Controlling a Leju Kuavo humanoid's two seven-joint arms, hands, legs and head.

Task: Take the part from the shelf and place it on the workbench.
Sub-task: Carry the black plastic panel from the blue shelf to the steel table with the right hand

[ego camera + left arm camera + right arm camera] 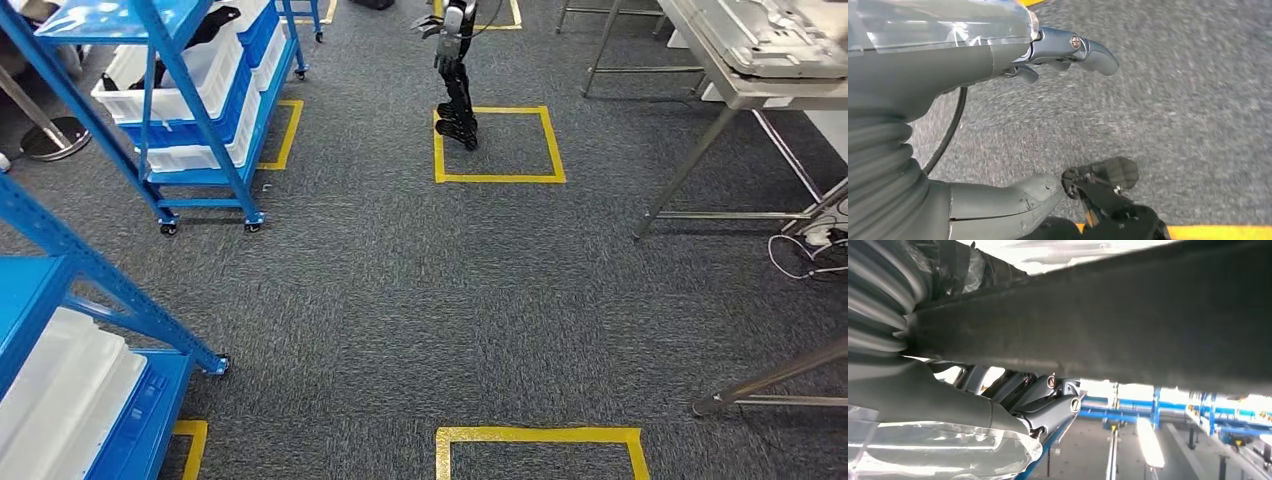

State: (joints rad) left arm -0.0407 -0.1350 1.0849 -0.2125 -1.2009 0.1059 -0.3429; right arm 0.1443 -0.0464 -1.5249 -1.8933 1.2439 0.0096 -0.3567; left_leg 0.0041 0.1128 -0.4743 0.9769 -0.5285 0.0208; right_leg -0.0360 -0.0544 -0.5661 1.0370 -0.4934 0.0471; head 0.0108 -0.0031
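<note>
While the right hand (1048, 400) clamps its fingers (1068, 405) around the dark part (1108, 325), the left hand (1013, 125) hangs with fingers (1088, 47) apart above grey carpet (1198, 110).

The floor (420, 300) is rough, matt grey carpet, marked with glossy yellow tape (498, 178). The shelf (190, 150) is smooth blue-painted metal holding glossy white plastic bins (185, 75). The surface (740, 90) stands on bare shiny metal legs. Against the right hand (1048, 400), with its polished metal links, lies a dull, coarse dark part (1128, 320).
</note>
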